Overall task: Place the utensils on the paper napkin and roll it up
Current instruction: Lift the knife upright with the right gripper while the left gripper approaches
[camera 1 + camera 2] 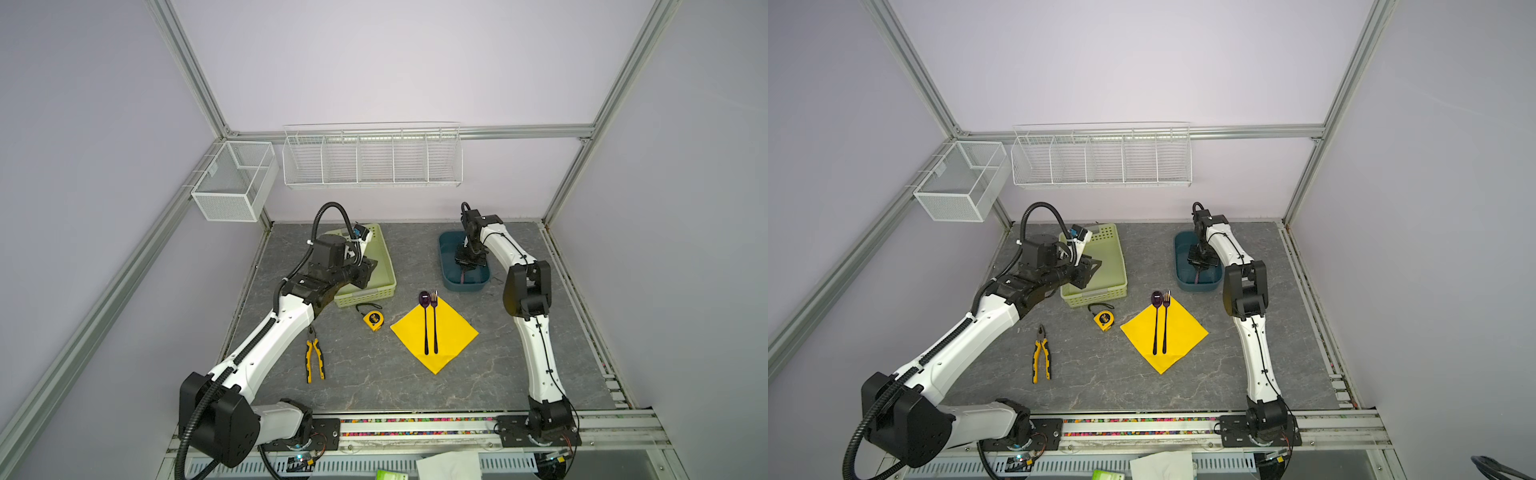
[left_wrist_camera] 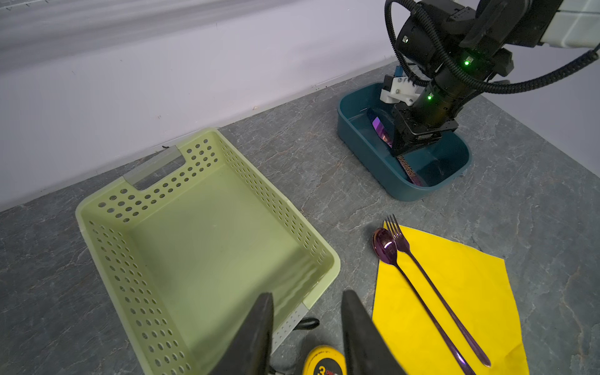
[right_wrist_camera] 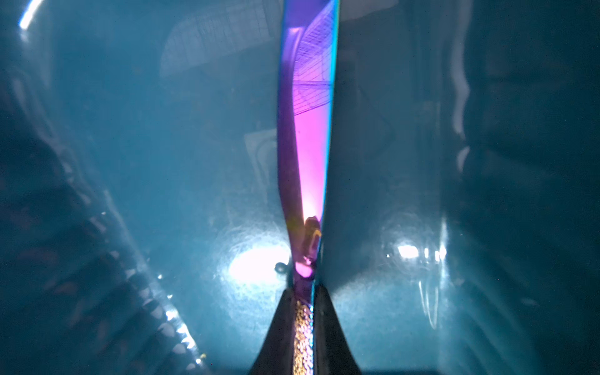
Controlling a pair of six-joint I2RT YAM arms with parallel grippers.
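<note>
Spoon (image 1: pixel 425 328) and fork (image 1: pixel 434 328) lie side by side on the yellow paper napkin (image 1: pixel 455 332), heads at or just past its far corner. Right gripper (image 3: pixel 304 289) is down inside the teal bin (image 2: pixel 383 172), fingers pinching the textured handle of an iridescent purple blade, probably a knife (image 3: pixel 311 130). Left gripper (image 2: pixel 306 297) hovers over the green perforated basket (image 2: pixel 97 207), jaws apart, empty.

Spoon (image 1: pixel 425 324) and fork (image 1: pixel 434 324) lie parallel on yellow napkin (image 1: pixel 455 332); purple knife (image 3: pixel 308 146) in teal tub (image 2: pixel 367 162).
</note>
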